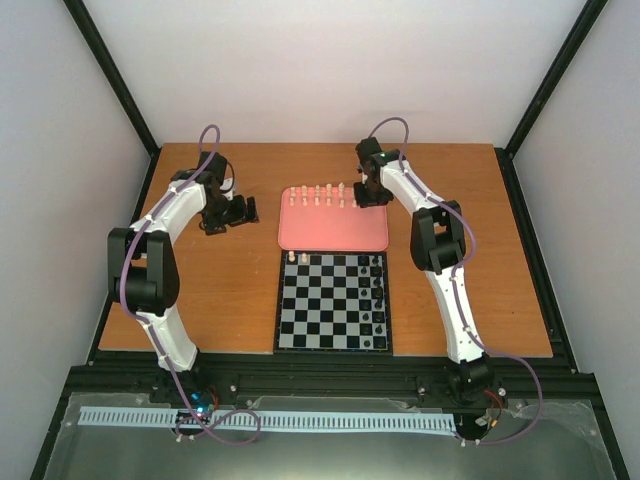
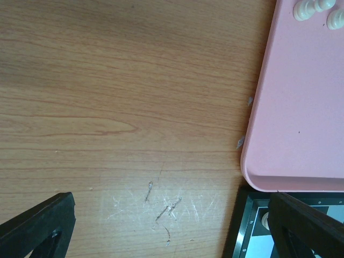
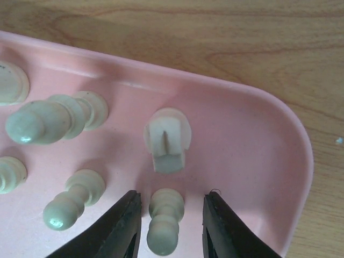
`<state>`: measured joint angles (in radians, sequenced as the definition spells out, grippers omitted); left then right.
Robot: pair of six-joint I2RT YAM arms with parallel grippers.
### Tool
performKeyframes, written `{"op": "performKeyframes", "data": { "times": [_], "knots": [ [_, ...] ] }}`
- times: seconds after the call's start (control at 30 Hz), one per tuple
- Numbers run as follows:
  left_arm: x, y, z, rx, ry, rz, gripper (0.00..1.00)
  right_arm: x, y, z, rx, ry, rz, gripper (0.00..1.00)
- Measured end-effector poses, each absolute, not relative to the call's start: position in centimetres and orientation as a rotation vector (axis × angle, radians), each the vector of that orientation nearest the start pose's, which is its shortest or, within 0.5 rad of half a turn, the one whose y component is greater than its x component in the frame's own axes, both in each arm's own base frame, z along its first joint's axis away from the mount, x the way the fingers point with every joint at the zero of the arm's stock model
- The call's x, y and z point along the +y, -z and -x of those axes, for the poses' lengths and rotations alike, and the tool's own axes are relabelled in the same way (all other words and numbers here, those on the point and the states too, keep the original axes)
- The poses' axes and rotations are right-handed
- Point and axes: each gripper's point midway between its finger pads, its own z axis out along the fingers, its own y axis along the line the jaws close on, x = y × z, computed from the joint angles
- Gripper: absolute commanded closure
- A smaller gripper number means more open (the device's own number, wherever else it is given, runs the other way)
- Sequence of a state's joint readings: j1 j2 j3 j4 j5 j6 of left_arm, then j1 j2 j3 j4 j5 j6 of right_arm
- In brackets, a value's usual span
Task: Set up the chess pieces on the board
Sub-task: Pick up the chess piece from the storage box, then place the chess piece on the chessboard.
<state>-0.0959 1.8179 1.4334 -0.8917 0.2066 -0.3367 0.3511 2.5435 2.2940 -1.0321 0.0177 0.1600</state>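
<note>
Several cream chess pieces (image 1: 318, 193) stand in a row along the far side of a pink tray (image 1: 333, 235). Two more (image 1: 297, 257) stand on the far left corner of the board (image 1: 279, 300). My right gripper (image 1: 362, 200) is down in the tray's far right corner. In the right wrist view its fingers (image 3: 172, 196) are open on either side of an upright cream pawn (image 3: 164, 223), with a small gap on each side. A notched cream piece (image 3: 167, 141) stands just beyond. My left gripper (image 1: 250, 210) hovers open over bare wood (image 2: 171, 201), left of the tray (image 2: 301, 107).
Black pieces (image 1: 377, 290) line the board's right column. Other cream pieces (image 3: 45, 119) (image 3: 70, 204) stand close to the left of my right fingers. The tray's raised rim (image 3: 301, 161) curves close on their right. The board's corner (image 2: 244, 226) shows by my left gripper's right finger.
</note>
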Motion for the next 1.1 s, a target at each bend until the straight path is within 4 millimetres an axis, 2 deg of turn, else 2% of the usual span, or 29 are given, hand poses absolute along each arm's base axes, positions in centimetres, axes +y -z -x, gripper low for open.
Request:
{"op": "performKeyframes", "data": {
  "times": [0.2, 0.47, 0.77, 0.83, 0.93, 1.03, 1.1],
  "knots": [
    [-7.4, -10.0, -39.9, 2.861, 0.382, 0.302, 0.00, 19.1, -2.5, -52.7, 2.843, -0.089, 0.277, 0.73],
    [-7.4, -10.0, -39.9, 2.861, 0.382, 0.302, 0.00, 19.1, -2.5, -52.7, 2.843, -0.086, 0.287, 0.91],
    [-7.5, -10.0, -39.9, 2.861, 0.388, 0.301, 0.00, 19.1, -3.2, -52.1, 2.849, -0.081, 0.298, 0.94],
    [-7.5, -10.1, -39.9, 2.861, 0.389, 0.301, 0.00, 19.1, -4.3, -51.4, 2.847, -0.081, 0.307, 0.94],
    [-7.5, -10.1, -39.9, 2.861, 0.391, 0.300, 0.00, 20.1, -7.6, -49.0, 2.820, -0.092, 0.348, 0.94],
    [-7.5, -10.1, -39.9, 2.860, 0.393, 0.300, 0.00, 23.0, -11.9, -45.2, 2.760, -0.136, 0.432, 0.94],
    [-7.5, -10.1, -39.9, 2.859, 0.394, 0.299, 0.00, 25.8, -14.3, -41.8, 2.713, -0.190, 0.516, 0.94]
  ]
}}
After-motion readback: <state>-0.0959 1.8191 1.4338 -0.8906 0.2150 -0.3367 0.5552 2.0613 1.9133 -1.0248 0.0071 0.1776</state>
